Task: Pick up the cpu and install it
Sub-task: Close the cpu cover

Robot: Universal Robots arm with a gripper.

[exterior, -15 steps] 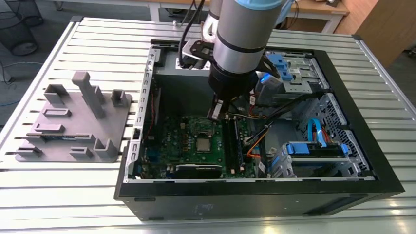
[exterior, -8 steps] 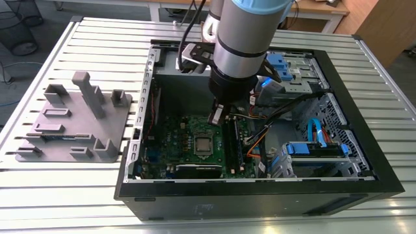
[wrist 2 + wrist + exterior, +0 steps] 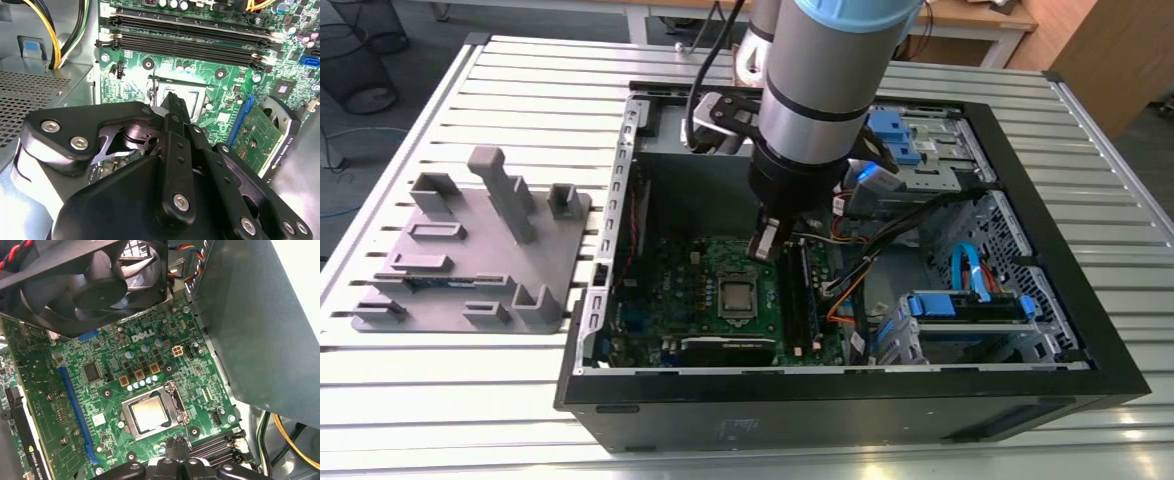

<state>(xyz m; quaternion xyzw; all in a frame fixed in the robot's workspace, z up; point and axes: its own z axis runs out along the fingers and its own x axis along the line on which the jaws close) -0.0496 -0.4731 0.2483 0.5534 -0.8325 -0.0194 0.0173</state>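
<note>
The cpu [image 3: 738,296] lies flat in the metal-framed socket on the green motherboard [image 3: 674,285] inside the open computer case; its pale silvery top [image 3: 149,412] faces up. My gripper [image 3: 765,243] hangs a little above the board, just off the socket's edge on the side of the memory slots. In the first wrist view its black fingertips [image 3: 171,444] stand pressed together beside the socket frame, with nothing between them. In the second wrist view the black fingers [image 3: 173,117] cover most of the socket [image 3: 200,92].
A gray plastic fixture [image 3: 467,250] sits on the slatted table at the exterior view's left. Inside the case are a black fan [image 3: 85,285], a gray metal box [image 3: 260,315], memory slots [image 3: 185,35], a graphics card [image 3: 727,348], loose cables [image 3: 854,290] and blue drive brackets [image 3: 961,305].
</note>
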